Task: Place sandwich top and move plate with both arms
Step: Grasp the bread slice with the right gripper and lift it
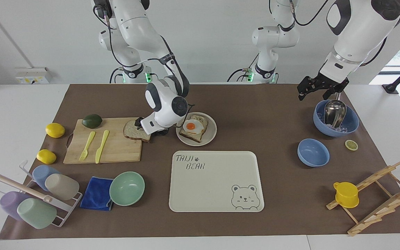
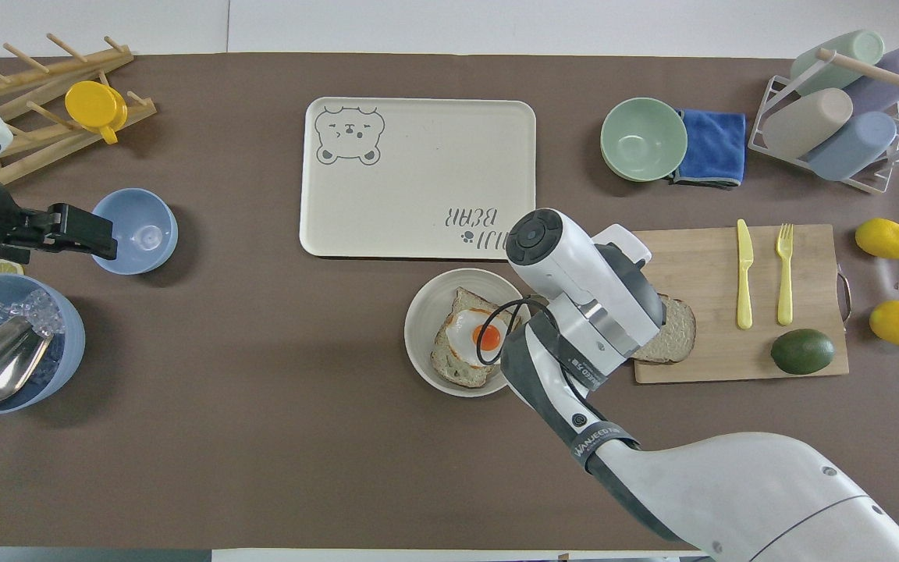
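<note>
White right arm (image 1: 165, 104) bent low, jaws unreadable at sandwich top (image 1: 132, 130); left jaws open.

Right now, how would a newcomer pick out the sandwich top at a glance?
Find the wooden cutting board toward the right arm's end of the table. The sandwich top lies at the board's end beside the plate, with the right gripper down at it. Unlike the slice on the plate, it carries no fried egg.
</note>
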Available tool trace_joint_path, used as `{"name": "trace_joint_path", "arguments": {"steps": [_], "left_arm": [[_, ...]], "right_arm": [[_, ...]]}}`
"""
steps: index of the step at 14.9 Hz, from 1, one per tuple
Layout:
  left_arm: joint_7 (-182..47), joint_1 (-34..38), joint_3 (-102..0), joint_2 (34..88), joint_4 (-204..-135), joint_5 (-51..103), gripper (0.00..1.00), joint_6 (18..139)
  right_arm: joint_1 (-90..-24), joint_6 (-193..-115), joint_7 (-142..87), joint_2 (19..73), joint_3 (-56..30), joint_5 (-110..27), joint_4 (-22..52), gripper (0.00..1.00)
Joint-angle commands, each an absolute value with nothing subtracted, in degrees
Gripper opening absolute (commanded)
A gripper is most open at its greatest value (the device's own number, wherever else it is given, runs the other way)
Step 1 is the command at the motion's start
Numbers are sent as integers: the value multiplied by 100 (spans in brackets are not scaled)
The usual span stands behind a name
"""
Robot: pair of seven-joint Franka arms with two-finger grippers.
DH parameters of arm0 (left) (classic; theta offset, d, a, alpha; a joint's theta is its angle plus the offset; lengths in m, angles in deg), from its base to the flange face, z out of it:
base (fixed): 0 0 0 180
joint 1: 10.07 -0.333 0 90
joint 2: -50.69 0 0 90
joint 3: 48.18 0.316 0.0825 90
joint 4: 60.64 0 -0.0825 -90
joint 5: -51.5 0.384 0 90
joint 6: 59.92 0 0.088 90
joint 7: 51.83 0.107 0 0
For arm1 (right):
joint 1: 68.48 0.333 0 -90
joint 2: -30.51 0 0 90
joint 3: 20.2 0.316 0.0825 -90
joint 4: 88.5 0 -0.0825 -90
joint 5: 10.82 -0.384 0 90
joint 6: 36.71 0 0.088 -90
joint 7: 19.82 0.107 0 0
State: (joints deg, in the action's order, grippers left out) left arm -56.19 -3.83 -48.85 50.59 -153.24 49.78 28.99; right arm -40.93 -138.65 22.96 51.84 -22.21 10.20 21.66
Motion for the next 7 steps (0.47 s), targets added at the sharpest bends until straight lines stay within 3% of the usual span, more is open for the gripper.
{"name": "trace_joint_path", "arguments": {"steps": [1,2,7], "left_arm": [[-5605,-427,-4906,4964,-15380,5053,100,2893],[-5605,-427,-4906,4964,-15380,5053,100,2893],[-5623,-427,-4906,4964,-15380,5053,100,2893]], "right_arm": [[-4106,-13849,2412,5028,-2179,1019,2391,26],[-4097,-13823,2412,5028,-2170,1019,2391,1],[-3834,-13358,2395,5063,-2170,1299,2023,0]]}}
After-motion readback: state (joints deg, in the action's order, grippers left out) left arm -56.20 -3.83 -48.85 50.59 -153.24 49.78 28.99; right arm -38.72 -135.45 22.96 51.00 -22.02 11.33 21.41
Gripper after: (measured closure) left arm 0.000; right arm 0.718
